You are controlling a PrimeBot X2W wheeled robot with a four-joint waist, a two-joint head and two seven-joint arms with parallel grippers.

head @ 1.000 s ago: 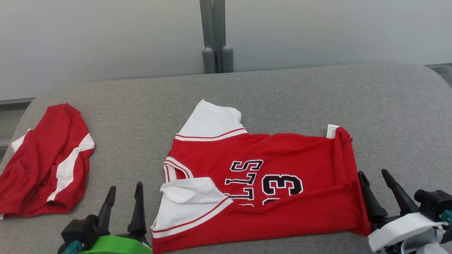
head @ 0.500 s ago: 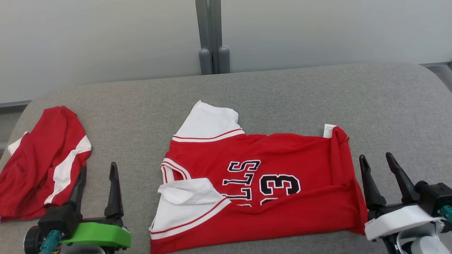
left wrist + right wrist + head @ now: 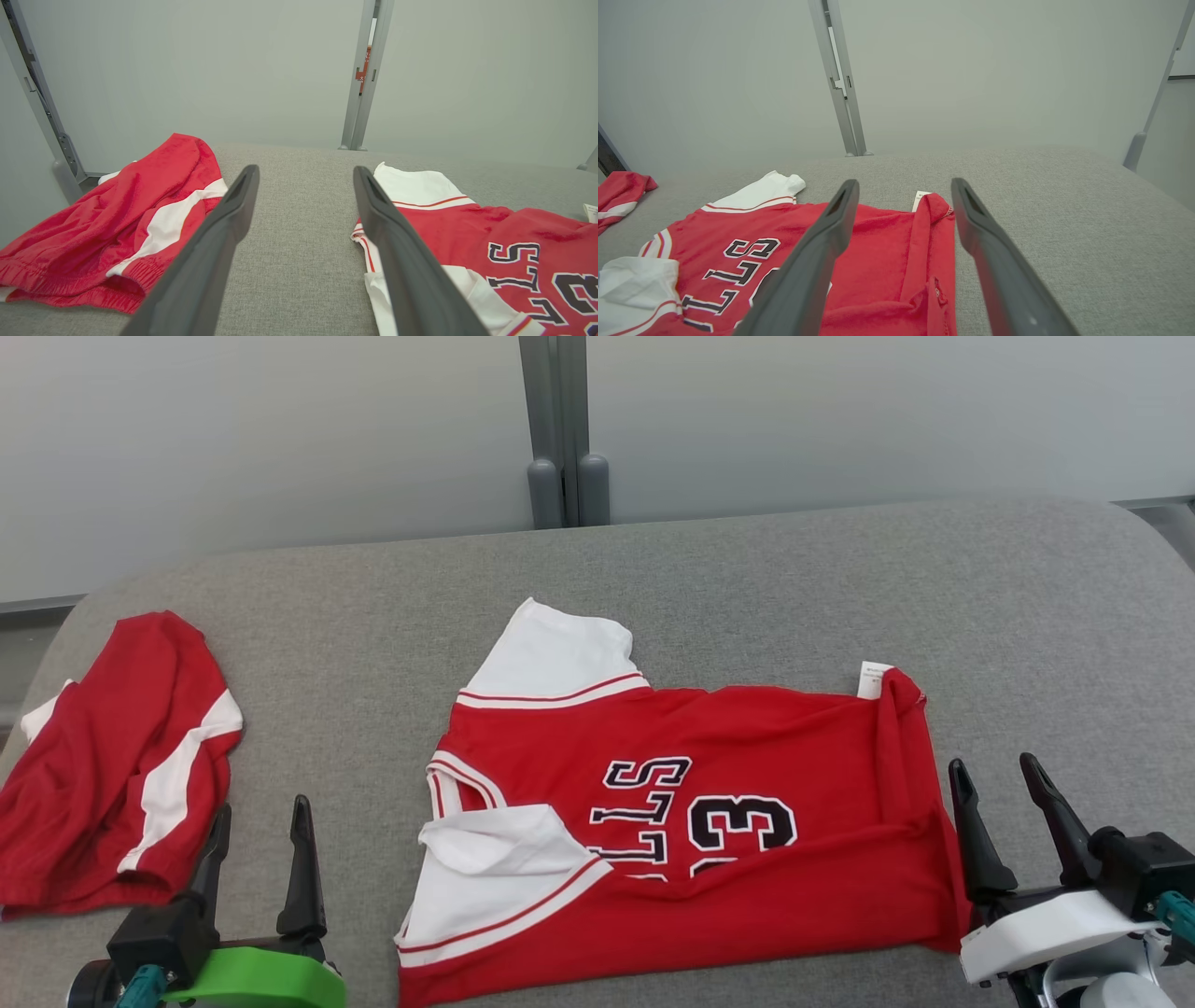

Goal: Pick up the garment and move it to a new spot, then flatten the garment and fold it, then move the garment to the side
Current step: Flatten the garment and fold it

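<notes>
1. At the far left of the grey fabric-covered table (image 3: 747, 579): a crumpled pair of red shorts with a white side stripe (image 3: 112, 765), loosely heaped. I judge them no part of the fold now in hand.
2. Lower left: my left gripper (image 3: 261, 805), on a green mount, fingers spread wide and holding nothing. It stands over bare cloth between the shorts' hem and the jersey, touching neither.
3. Centre: a red short-sleeved jersey with white sleeves and black lettering (image 3: 709, 803), lying sideways, neck to the left.
   - The far sleeve is spread flat.
   - The near sleeve is turned in over the body.
   - The near long edge looks doubled under or over, since the lettering is cut off there.
   - A small white care label (image 3: 873, 679) sticks out at the far right corner.
4. Lower right: my right gripper (image 3: 991, 763), on a white mount, fingers likewise wide apart and empty, just beside the jersey's right hem.
5. Progress, my reading: the jersey is placed and flattened, and the fold is begun but not finished. The remaining folds and the move to the side are outstanding.
6. Change over the last second:
   - The left gripper has drawn away leftward from the jersey's near corner towards the shorts.
   - The right gripper has shifted only slightly.
   - The jersey lies as it did.
</notes>
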